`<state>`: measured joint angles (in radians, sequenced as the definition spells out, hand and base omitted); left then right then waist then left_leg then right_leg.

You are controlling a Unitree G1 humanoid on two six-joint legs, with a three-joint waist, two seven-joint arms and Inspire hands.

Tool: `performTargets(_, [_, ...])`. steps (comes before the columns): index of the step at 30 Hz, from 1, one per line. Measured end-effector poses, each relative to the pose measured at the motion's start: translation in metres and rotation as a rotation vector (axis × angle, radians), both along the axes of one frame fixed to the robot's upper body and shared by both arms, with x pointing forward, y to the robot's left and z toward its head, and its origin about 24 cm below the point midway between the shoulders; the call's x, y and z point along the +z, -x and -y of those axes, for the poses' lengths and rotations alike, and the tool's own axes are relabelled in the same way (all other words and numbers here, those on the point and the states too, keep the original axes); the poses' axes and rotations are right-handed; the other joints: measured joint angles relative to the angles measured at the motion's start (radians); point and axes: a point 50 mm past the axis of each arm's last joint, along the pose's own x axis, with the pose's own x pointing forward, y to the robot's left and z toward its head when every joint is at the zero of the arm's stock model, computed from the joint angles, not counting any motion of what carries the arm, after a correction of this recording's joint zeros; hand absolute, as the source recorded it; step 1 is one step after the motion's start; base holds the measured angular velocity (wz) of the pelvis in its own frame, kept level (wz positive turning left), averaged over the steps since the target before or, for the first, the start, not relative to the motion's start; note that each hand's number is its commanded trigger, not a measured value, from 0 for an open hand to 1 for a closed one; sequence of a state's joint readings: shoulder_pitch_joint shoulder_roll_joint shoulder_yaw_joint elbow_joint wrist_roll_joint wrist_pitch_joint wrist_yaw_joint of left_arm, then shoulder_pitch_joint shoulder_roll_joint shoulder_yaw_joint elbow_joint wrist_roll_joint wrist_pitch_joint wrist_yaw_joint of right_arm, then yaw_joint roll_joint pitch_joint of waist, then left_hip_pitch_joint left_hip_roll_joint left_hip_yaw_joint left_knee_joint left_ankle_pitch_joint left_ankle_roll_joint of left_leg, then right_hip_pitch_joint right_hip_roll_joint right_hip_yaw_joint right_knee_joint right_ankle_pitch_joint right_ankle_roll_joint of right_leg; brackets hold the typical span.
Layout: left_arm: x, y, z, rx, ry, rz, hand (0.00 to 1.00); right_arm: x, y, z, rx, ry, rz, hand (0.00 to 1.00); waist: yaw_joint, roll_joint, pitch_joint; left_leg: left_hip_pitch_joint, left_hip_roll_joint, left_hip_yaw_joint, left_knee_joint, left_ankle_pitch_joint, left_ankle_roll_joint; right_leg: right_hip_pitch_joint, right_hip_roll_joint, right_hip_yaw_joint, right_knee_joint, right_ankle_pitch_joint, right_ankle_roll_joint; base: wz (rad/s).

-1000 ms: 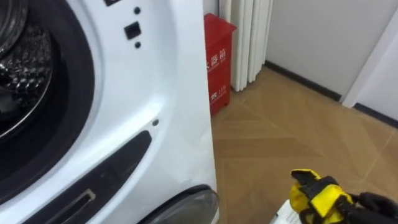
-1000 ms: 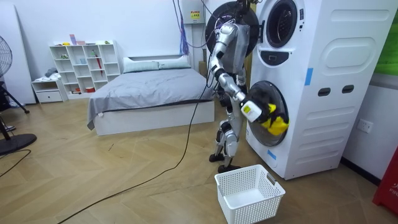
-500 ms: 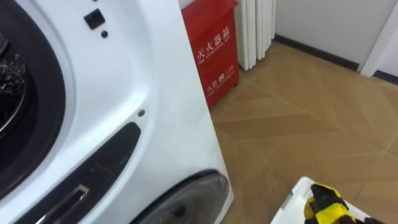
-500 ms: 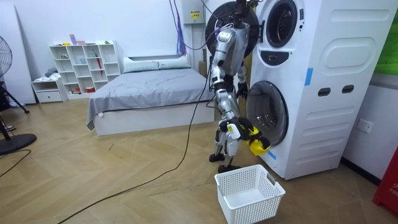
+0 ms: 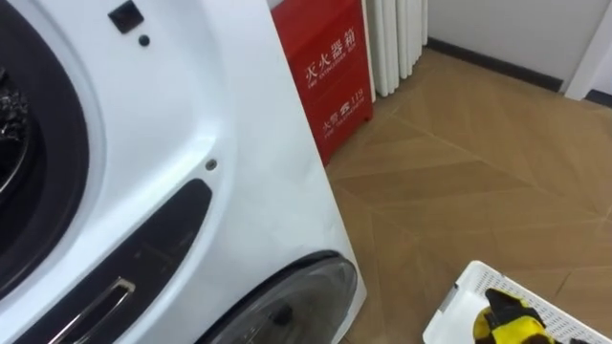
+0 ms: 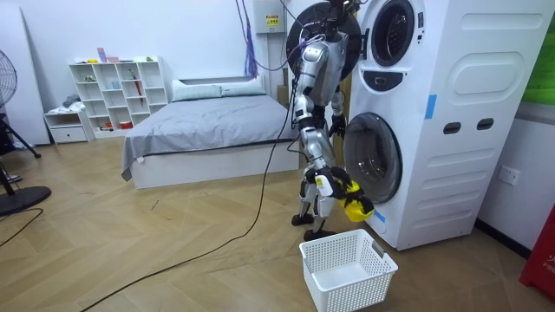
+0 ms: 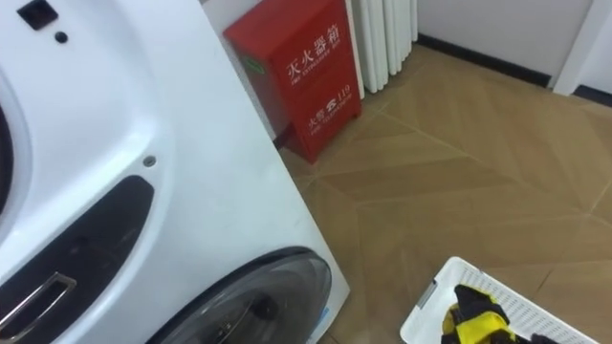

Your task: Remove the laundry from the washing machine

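One yellow garment (image 6: 358, 208) is in view, a soft crumpled bunch. The right hand (image 6: 336, 183) has its dark fingers closed round it and holds it low, just above the far rim of the basket (image 6: 333, 282). In the eye views the bunch shows at the near right edge, against the basket's rim.

The single basket is white plastic, rectangular, with open lattice walls. It stands on the floor (image 5: 478, 182) near the robot's feet and in front of the washing machine (image 6: 451, 113). The floor is wood-toned, laid in a herringbone pattern.

The washing machine is one tall, smooth white cabinet with two round ports, one above the other. The eye views show the upper port (image 5: 29, 162) ringed by a dark band, with a sliver of dimpled metal drum at the left edge. The lower port (image 5: 296, 298) has a domed glass door.

One red box (image 5: 332, 67) stands on the floor past the machine, squared and hard-sided, with white print on its front.

The robot stands upright facing the machine. The left hand (image 6: 335, 126) shows dark beside the torso, near the machine's front; its fingers cannot be made out.

Far across the room are one bed (image 6: 208, 130) under grey cloth and one white shelf unit (image 6: 117, 95) of square cubbies.
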<state>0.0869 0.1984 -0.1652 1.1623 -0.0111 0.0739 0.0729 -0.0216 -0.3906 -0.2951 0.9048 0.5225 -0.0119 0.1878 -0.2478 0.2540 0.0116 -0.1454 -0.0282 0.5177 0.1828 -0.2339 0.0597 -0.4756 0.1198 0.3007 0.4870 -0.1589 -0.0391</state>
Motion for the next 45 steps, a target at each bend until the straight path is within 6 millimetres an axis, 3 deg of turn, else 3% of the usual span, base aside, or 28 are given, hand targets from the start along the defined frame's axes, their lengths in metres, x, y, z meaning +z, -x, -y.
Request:
performTargets(12, [0.0,-0.001,0.001,0.032,0.011,0.01,0.0,0.001,0.0,0.001,-0.002,0.015,0.015,0.0,-0.001,0.001,0.0012,-0.01,-0.005,0.0,0.003,0.0,0.0,-0.018,-0.005,-0.003,0.021,-0.015,-0.002,0.01])
performTargets(14, [0.0,-0.001,0.001,0.039,0.014,0.013,0.0,0.002,0.0,0.001,-0.006,0.013,0.018,0.0,-0.009,-0.005,0.006,-0.011,-0.007,0.0,0.008,0.0,0.0,-0.018,-0.009,-0.005,0.032,-0.025,-0.001,0.12])
performTargets(19, [-0.001,0.005,0.001,0.057,0.019,0.007,0.0,0.002,-0.001,0.002,-0.012,0.016,0.029,0.0,-0.017,-0.01,0.0079,-0.013,-0.007,0.0,0.016,0.0,0.0,-0.017,-0.011,-0.006,0.035,-0.032,-0.001,0.02])
performTargets(27, [0.0,0.008,0.001,0.062,0.021,0.017,0.0,0.003,0.0,0.002,-0.017,0.019,0.027,0.0,-0.019,-0.023,0.0081,-0.017,-0.02,0.001,0.022,0.0,0.0,-0.033,-0.021,-0.002,0.066,-0.048,0.003,0.0])
performTargets(37, [-0.001,0.012,0.0,0.067,0.023,0.022,0.0,0.002,0.001,0.002,-0.019,0.019,0.023,0.0,-0.019,-0.029,0.0008,-0.005,-0.02,0.0,0.022,0.0,0.0,-0.021,-0.022,-0.004,0.066,-0.05,0.002,0.0])
performTargets(42, [-0.001,0.015,0.001,0.073,0.026,0.018,0.0,-0.004,0.017,0.005,-0.042,0.014,-0.009,0.0,-0.02,-0.029,-0.0082,0.017,-0.013,-0.01,0.018,0.0,0.0,0.016,-0.028,-0.03,0.039,-0.048,-0.002,0.1])
performTargets(45, [0.001,0.015,0.002,0.069,0.034,0.044,0.0,-0.012,0.044,0.013,-0.131,-0.006,-0.059,0.0,-0.021,-0.033,-0.0073,0.042,-0.007,-0.05,0.014,0.0,0.0,0.065,-0.041,-0.074,0.01,-0.048,-0.003,0.39])
